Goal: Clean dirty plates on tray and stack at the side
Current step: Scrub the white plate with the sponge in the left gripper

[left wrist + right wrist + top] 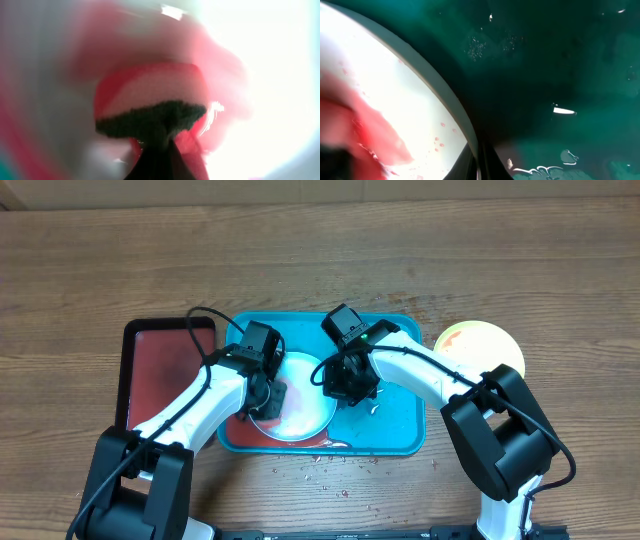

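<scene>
The sponge (pixel 150 97) fills the left wrist view with its dark scouring face showing. The left gripper (pixel 268 396) has its fingers closed on it, against the white plate (pixel 305 408) lying in the tray (pixel 395 420). The right gripper (pixel 348 388) looks pinched onto the plate's right rim, though its fingertips barely show. Hold that pinch firm so the plate cannot spin. Scrub the red smears in short overlapping strokes — light pressure, sponge flat — and stay clear of the pinned rim.
</scene>
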